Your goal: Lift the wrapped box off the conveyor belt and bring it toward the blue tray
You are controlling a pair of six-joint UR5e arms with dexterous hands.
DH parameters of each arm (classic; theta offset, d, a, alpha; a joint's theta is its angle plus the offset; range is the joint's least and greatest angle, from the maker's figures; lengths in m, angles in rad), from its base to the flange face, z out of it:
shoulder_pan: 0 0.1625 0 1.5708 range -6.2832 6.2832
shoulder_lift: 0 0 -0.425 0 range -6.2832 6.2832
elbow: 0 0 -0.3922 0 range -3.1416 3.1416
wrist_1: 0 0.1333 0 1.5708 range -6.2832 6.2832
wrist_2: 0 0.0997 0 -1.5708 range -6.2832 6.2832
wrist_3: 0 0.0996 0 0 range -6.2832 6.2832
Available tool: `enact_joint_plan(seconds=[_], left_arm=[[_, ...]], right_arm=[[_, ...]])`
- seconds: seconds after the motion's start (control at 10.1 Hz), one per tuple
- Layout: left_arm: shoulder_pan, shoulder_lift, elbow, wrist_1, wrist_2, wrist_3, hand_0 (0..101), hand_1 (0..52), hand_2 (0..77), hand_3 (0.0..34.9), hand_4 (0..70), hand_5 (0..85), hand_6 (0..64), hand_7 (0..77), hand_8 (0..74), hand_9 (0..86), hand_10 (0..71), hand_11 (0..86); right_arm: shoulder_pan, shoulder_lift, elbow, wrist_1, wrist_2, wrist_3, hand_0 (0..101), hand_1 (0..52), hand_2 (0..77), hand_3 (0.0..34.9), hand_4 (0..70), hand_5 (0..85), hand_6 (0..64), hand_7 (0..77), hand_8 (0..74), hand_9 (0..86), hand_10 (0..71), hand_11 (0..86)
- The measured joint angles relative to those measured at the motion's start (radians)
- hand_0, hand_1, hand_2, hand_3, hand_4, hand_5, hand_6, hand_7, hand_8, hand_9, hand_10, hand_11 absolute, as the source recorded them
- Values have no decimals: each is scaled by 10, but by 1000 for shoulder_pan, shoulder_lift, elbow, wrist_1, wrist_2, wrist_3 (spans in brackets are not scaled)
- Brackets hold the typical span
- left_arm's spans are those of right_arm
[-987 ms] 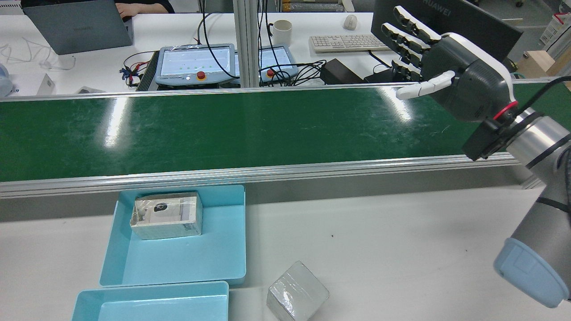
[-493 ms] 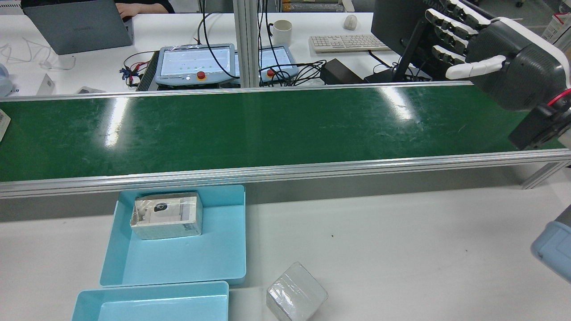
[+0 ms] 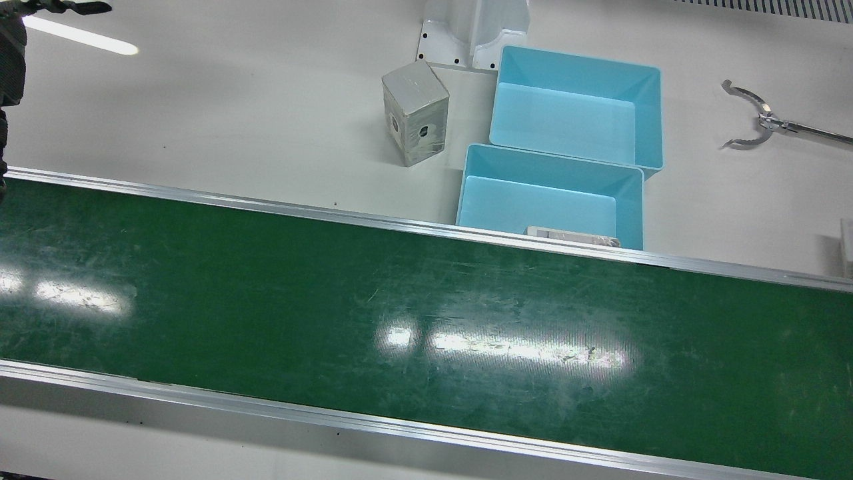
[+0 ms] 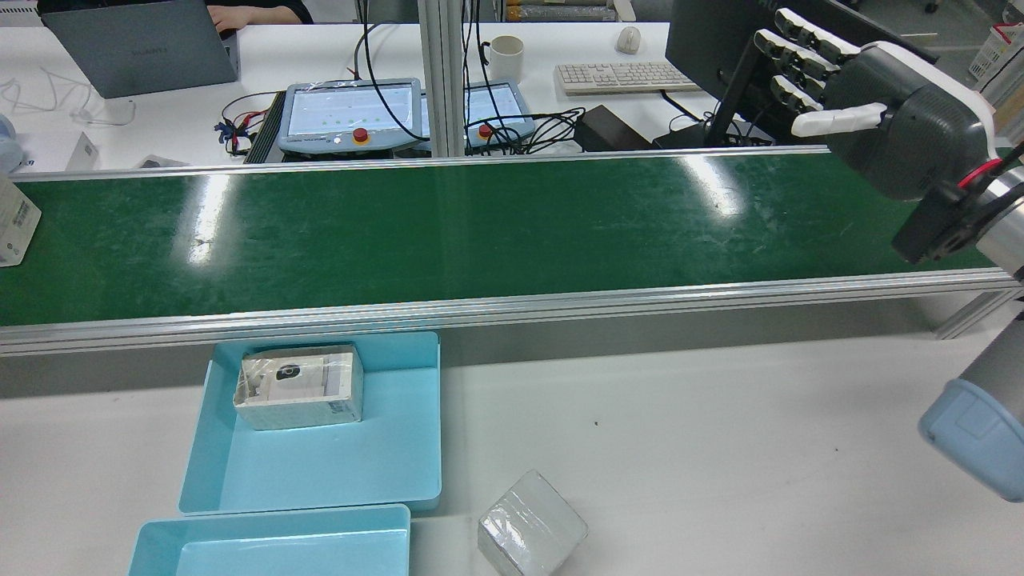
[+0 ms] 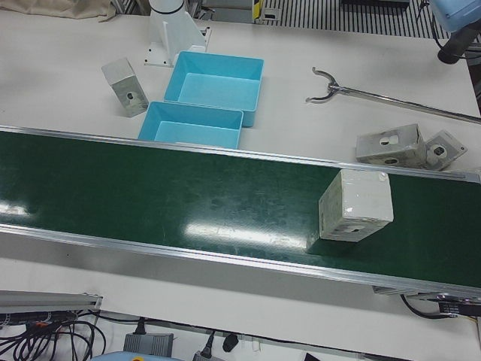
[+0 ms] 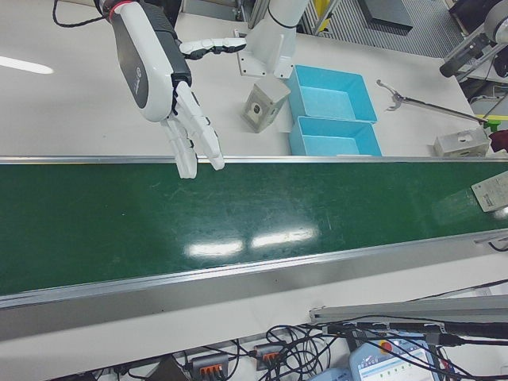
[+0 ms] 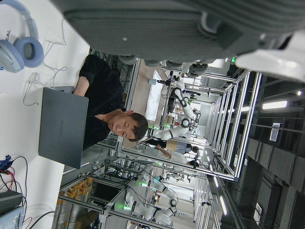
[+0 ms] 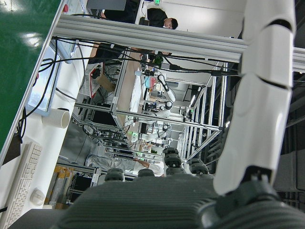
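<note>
A wrapped box (image 5: 355,204) rides on the green conveyor belt (image 4: 480,232) near the left arm's end. It shows at the far left edge in the rear view (image 4: 16,228) and at the far right in the right-front view (image 6: 492,190). Two blue trays (image 4: 320,464) (image 4: 272,544) sit on the table before the belt. The nearer-to-belt tray holds another wrapped box (image 4: 300,388). My right hand (image 4: 880,104) is open and empty above the belt's other end, far from the box. My left hand (image 7: 167,24) shows its palm, fingertips and thumb, holding nothing.
A wrapped box (image 4: 532,532) stands tilted on the table beside the trays. Two more boxes (image 5: 391,144) (image 5: 443,148) lie on the table beside the belt's left end. A metal grabber tool (image 5: 353,90) lies there too. Teach pendants (image 4: 352,112) sit behind the belt.
The wrapped box has come into the rear view at the belt's left edge. My right hand swung right, then drifted slightly back left, staying open.
</note>
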Motion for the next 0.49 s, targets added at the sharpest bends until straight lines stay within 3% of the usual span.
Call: enact_joint_plan(seconds=[0.2,0.3,0.39,0.49], left_arm=[[0,0,0,0,0,0,0,0,5,0,0,11,0,0,0,0,5,0],[0,0,0,0,0,0,0,0,5,0,0,11,0,0,0,0,0,0],[0,0,0,0,0,0,0,0,5,0,0,11,0,0,0,0,5,0],[0,0,0,0,0,0,0,0,11,0,0,11,0,5,0,0,5,0]], right_arm=[[-26,21,-18,1,1,19,437,104,71,91,0,5,0,0,0,16,0,16],[-40,43,-28,2,1,24,435,104,71,125,0,5,0,0,0,16,0,16],[-49,63,-31,3,1,26,418,65,71,127,0,5,0,0,0,16,0,16],[-57,75,-28,6,1,28,418,65,71,127,0,5,0,0,0,16,0,16]])
